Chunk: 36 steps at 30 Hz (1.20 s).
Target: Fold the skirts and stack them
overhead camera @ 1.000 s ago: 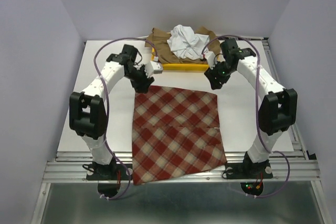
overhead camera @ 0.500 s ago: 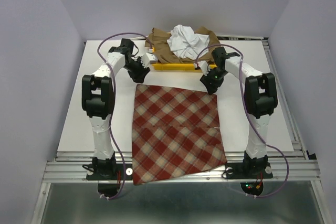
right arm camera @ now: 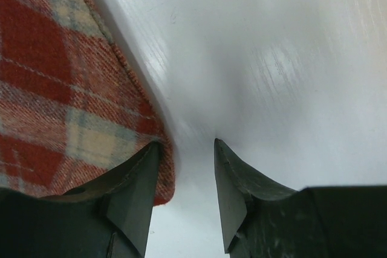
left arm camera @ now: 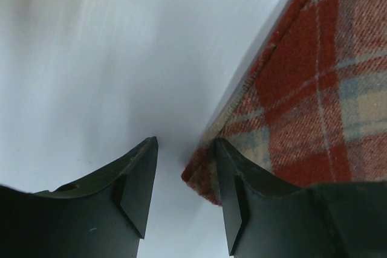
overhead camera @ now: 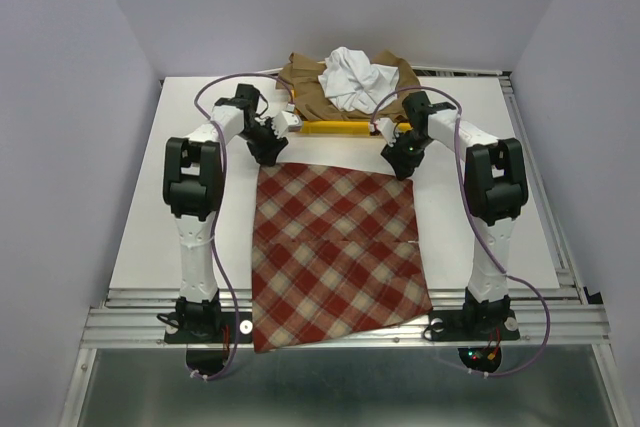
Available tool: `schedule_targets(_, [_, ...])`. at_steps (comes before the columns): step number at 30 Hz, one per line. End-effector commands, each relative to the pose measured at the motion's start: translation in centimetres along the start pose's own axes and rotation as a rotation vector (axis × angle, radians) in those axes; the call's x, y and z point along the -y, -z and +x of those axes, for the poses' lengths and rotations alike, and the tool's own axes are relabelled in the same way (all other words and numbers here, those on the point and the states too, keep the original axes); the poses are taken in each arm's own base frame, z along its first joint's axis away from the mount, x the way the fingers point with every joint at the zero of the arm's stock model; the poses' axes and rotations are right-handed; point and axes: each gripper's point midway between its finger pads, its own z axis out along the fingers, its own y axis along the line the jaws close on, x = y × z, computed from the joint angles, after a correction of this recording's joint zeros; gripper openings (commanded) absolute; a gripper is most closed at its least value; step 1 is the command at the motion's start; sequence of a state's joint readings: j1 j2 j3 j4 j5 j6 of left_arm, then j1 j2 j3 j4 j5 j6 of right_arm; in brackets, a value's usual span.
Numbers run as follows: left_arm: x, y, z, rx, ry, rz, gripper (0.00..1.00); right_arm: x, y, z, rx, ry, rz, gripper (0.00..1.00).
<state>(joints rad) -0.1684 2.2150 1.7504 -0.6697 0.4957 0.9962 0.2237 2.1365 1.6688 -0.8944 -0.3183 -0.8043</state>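
The red-and-beige checked skirt point(overhead camera: 335, 247) lies spread flat in the middle of the table, its near hem over the front edge. My left gripper point(overhead camera: 268, 154) is down at its far left corner, jaws open. In the left wrist view the cloth corner point(left arm camera: 208, 176) pokes into the gap of the gripper point(left arm camera: 185, 144), and the right finger point(left arm camera: 233, 179) rests on the cloth. My right gripper point(overhead camera: 400, 161) is at the far right corner, open. Its left finger point(right arm camera: 136, 185) sits on the skirt's edge point(right arm camera: 91, 113), the other on bare table. The white skirt point(overhead camera: 355, 77) lies crumpled on the tan skirt point(overhead camera: 308, 89).
A yellow tray point(overhead camera: 340, 128) at the back centre holds the white and tan skirts, just beyond both grippers. White table point(overhead camera: 150, 217) shows on either side of the checked skirt. Side walls close in left and right, and a metal rail point(overhead camera: 340, 322) runs along the front.
Both arms have dropped onto the checked skirt's far corners. The right jaws have narrowed a little. The skirt has not moved.
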Motion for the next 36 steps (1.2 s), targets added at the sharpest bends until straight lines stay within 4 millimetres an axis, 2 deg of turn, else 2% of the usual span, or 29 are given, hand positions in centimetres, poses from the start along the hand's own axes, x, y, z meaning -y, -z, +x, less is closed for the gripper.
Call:
schedule_targets(1, [1.6,0.2,0.4,-0.004,-0.035,0.057,0.55,0.2,-1.1,0.3,-0.003,0.037,0.004,0.46])
schedule_targets(3, [1.8,0.1,0.6,-0.007,-0.034,0.067,0.55,0.2,-1.1,0.3,0.001,0.037,0.001,0.42])
schedule_targets(6, [1.8,-0.1,0.9,-0.016,-0.032,0.073,0.53,0.2,-1.0,0.2,0.003,0.040,-0.001,0.29])
schedule_targets(9, [1.8,0.0,0.8,-0.012,-0.037,0.074,0.33,0.1,-0.6,-0.1,0.009,0.049,-0.006,0.11])
schedule_targets(10, [1.9,0.2,0.8,-0.015,-0.033,0.078,0.24,0.2,-0.5,-0.2,0.009,0.050,-0.004,0.02])
schedule_targets(13, [1.3,1.1,0.2,-0.002,-0.036,0.068,0.10,0.9,0.5,-0.5,0.020,0.051,0.022,0.01])
schedule_targets(15, [0.2,1.9,-0.5,0.014,-0.022,0.040,0.02,1.4,1.5,-1.2,0.052,0.046,0.040,0.01])
schedule_targets(20, [-1.5,3.9,-1.8,0.035,-0.021,-0.010,0.00,2.3,3.1,-2.5,0.093,0.025,0.077,0.01])
schedule_targets(21, [-1.5,4.0,-1.8,0.033,-0.023,-0.013,0.00,2.7,3.3,-2.3,0.092,0.000,0.083,0.03])
schedule_targets(22, [-1.4,4.1,-1.7,0.029,-0.026,-0.009,0.00,2.8,3.6,-2.7,0.103,0.000,0.085,0.19])
schedule_targets(24, [-1.3,4.1,-1.7,0.026,-0.026,-0.008,0.00,2.2,3.5,-2.4,0.099,-0.057,0.035,0.42])
schedule_targets(25, [-1.2,4.0,-1.4,0.019,-0.025,-0.006,0.00,2.2,4.2,-2.4,0.100,-0.086,0.014,0.54])
schedule_targets(27, [-1.1,4.0,-1.4,0.018,-0.023,-0.009,0.10,2.2,4.2,-2.4,0.102,-0.135,-0.029,0.57])
schedule_targets(28, [-1.3,4.0,-1.3,0.020,-0.023,-0.015,0.21,2.0,3.6,-2.4,0.110,-0.171,-0.077,0.57])
schedule_targets(29, [-1.1,3.9,-1.2,0.021,-0.017,-0.014,0.25,2.6,4.4,-2.6,0.128,-0.204,-0.089,0.58])
schedule_targets(33, [-1.3,4.2,-1.6,0.051,0.000,-0.019,0.33,2.1,3.8,-3.4,0.184,-0.263,-0.193,0.58])
schedule_targets(36, [-2.0,4.5,-1.4,0.069,0.035,-0.019,0.38,1.2,2.6,-2.9,0.178,-0.279,-0.248,0.58])
